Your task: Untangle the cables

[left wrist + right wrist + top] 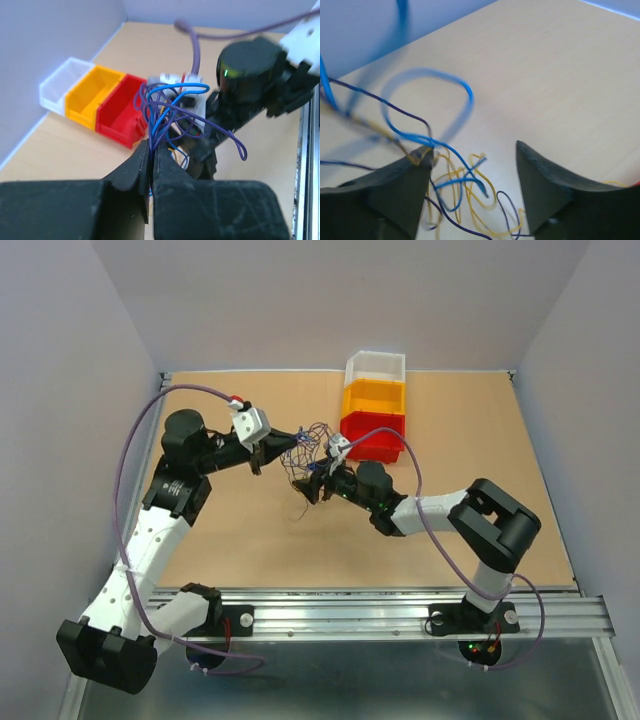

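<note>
The cables (312,445) are a tangle of thin blue, purple and yellow wires hanging over the middle of the table. My left gripper (283,452) comes in from the left. In the left wrist view this gripper (151,145) is shut on purple and blue strands of the cables (167,107), which rise out of the jaws. My right gripper (312,485) is just below the tangle. In the right wrist view it (472,149) stands open over the table, with loose blue, yellow and purple cables (458,180) lying between its fingers. A strand crosses its left fingertip (422,155).
A red bin (375,435), a yellow bin (373,398) and a white bin (375,365) stand in a row at the back of the brown table (250,540). The right arm's wrist (245,75) is close in front of the left gripper. Walls enclose the table on three sides.
</note>
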`<state>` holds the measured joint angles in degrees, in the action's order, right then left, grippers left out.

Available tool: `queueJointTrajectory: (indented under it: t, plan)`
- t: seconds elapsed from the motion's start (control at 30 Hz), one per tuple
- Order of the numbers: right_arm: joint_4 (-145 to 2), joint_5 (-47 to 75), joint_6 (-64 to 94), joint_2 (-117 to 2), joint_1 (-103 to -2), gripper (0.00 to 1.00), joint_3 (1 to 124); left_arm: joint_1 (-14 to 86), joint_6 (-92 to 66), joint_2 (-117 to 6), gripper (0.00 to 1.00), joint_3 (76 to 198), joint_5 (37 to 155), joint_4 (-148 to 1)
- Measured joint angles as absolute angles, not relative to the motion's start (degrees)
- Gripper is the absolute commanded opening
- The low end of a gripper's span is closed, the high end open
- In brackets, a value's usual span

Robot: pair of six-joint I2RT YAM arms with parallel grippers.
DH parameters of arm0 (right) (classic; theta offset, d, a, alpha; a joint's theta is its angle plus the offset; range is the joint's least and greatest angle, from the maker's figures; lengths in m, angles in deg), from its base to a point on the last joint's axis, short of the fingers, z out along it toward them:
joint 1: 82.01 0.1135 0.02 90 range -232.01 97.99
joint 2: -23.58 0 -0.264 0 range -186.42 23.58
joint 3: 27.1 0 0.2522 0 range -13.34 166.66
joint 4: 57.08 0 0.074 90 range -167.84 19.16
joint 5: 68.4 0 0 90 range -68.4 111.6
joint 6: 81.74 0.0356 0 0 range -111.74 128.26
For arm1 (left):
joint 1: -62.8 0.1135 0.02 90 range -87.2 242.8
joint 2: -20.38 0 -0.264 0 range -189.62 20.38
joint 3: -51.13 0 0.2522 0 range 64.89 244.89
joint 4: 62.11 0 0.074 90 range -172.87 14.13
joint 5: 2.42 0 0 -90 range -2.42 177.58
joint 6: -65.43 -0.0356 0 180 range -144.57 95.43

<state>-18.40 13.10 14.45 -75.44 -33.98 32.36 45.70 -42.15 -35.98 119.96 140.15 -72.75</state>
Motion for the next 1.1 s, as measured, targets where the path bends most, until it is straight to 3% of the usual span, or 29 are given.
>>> queueJointTrajectory:
  t: [0.03, 0.1, 0.13, 0.33, 0.5, 0.7, 0.73, 0.83, 0.87, 0.93, 1.1]
  plan:
    - [-17.2, 13.3, 14.4, -76.7, -34.0, 0.42, 32.4, 45.6, -41.7, -36.0, 0.1, 121.7, 140.6, -72.9]
    - [-15.4, 13.9, 15.1, -78.9, -34.0, 0.2, 32.4, 45.6, -40.5, -36.2, 0.1, 126.0, 141.3, -73.6]
    - [-15.1, 14.4, 15.4, -79.5, -34.0, 0.15, 32.4, 45.5, -39.5, -36.4, 0.1, 129.5, 141.6, -73.5]
    - [-12.2, 16.0, 17.3, -79.9, -34.0, 0.08, 32.2, 45.5, -36.4, -36.8, 0.11, 145.0, 139.7, -73.7]
    - [-10.3, 17.5, 19.0, -78.3, -34.0, 0.04, 26.7, 45.5, -35.4, -37.6, 0.11, 158.5, 129.4, -73.9]
    - [-10.4, 18.7, 20.9, -72.4, -34.0, 0.01, 17.4, 45.5, -35.4, -36.9, 0.11, 159.8, 123.9, -73.5]
    - [-10.2, 19.0, 21.1, -71.1, -34.0, 0.12, 16.4, 45.5, -35.4, -37.2, 0.11, 159.6, 123.0, -73.5]
    - [-10.1, 19.7, 21.4, -64.3, -34.0, 0.69, 12.4, 45.5, -35.4, -38.4, 0.11, 158.1, 121.1, -73.6]
    - [-10.2, 19.3, 21.6, -62.3, -34.0, 0.82, 11.4, 45.5, -35.5, -38.8, 0.11, 157.3, 120.7, -73.6]
    - [-10.2, 17.3, 21.5, -58.2, -34.0, 0.91, 10.1, 45.5, -35.5, -39.3, 0.12, 155.3, 120.5, -73.6]
    - [-10.4, 11.5, 20.4, -54.1, -34.0, 0.92, 10.1, 45.5, -35.3, -41.8, 0.13, 152.0, 122.3, -74.9]
